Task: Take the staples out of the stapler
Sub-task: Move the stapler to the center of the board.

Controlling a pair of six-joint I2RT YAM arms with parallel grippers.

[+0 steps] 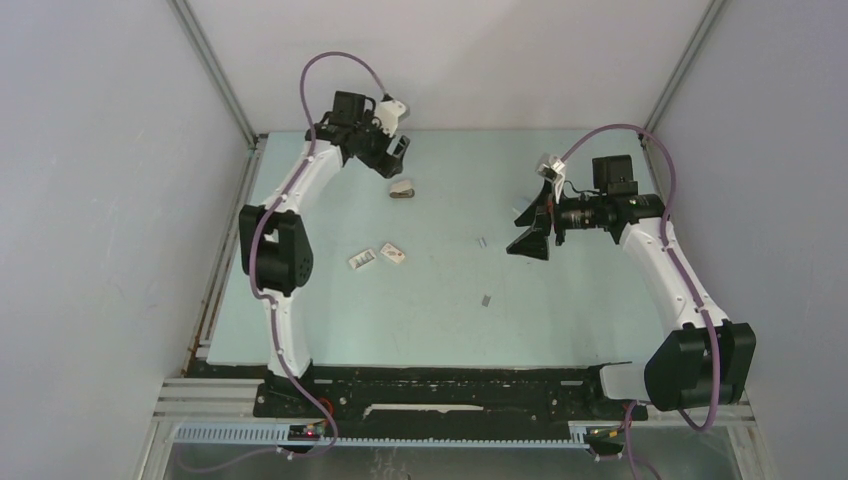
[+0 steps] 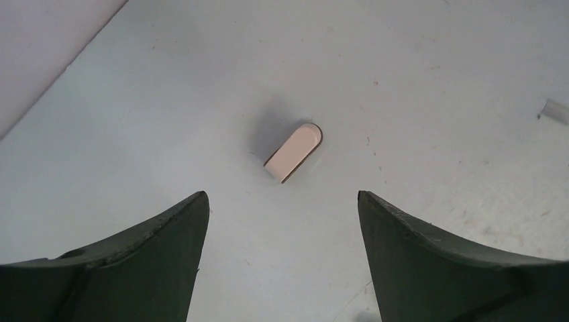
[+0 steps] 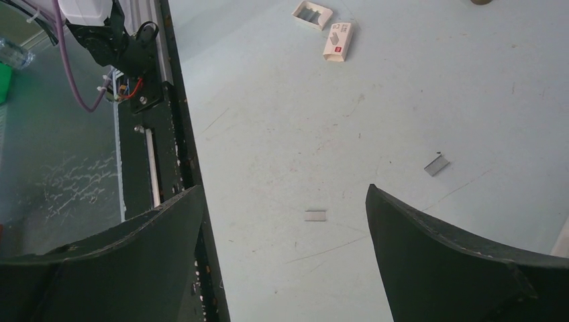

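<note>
Staples (image 1: 481, 241) – two short grey metallic strips – lie flat and apart, both well right of the red-marked white box (image 1: 393, 254): one level with it, one to its near-right.

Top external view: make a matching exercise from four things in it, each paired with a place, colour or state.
1 rounded item
2 box with red mark
3 staple strip
4 left tool

A grey, tiny, lying flat
B open, jaws wide apart
C beside an open white box
D beige, ahead of the left tool

Pairs: 1-D, 2-C, 3-A, 4-B
</note>
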